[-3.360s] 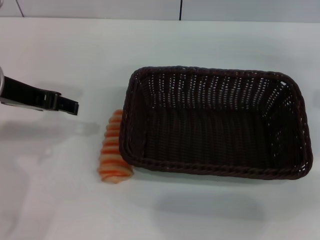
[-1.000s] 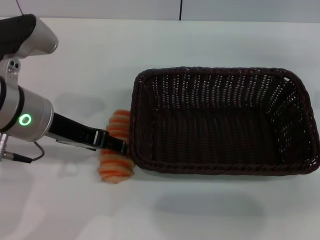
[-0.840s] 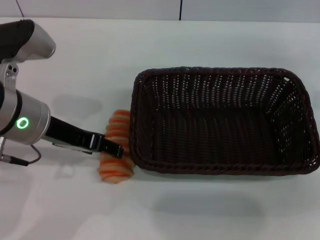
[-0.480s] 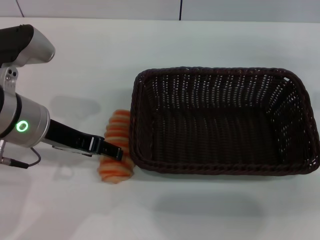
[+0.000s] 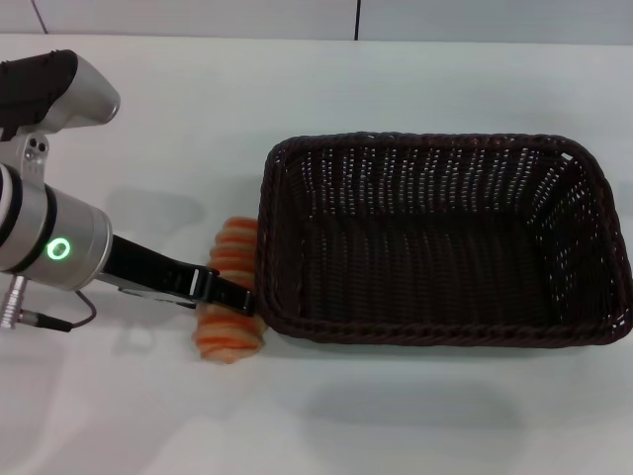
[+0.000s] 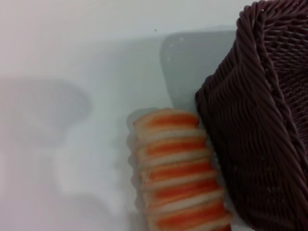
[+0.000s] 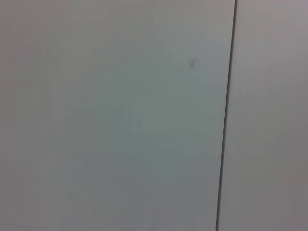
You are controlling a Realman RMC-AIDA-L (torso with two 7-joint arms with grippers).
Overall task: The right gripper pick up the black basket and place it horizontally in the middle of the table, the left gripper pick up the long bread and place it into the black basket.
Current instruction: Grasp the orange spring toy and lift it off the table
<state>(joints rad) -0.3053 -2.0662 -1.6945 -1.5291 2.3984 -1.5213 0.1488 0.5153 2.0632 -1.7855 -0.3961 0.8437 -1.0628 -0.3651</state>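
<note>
Spanning the whole view, the table [image 5: 396,79] is white w/ the black basket [image 5: 440,242] lying flat and lengthwise on its right-centre part, open side up, nothing visible inside. Basket hasn't shifted vs. 1 s ago, though 3.4 s ago it sat a bit further left and slightly skewed.

Left arm comes in from the left edge, green ring lit; it was barely in view 3.4 s ago, only the black tip showing. Left gripper [image 5: 229,293] now reaches across the middle of the long bread [image 5: 229,332], tip just short of the basket's left wall. Compared w/ 0.5 s ago it has edged right and a touch farther. Can't tell if fingers are spread or pinched — seen side-on as one dark bar.

Long bread lies on the table, pressed against the basket's near-left corner, same spot as before; left wrist cam shows it touching the weave [image 6: 260,134].

Right gripper not in view; its cam prob. faces a plain pale panel.
</note>
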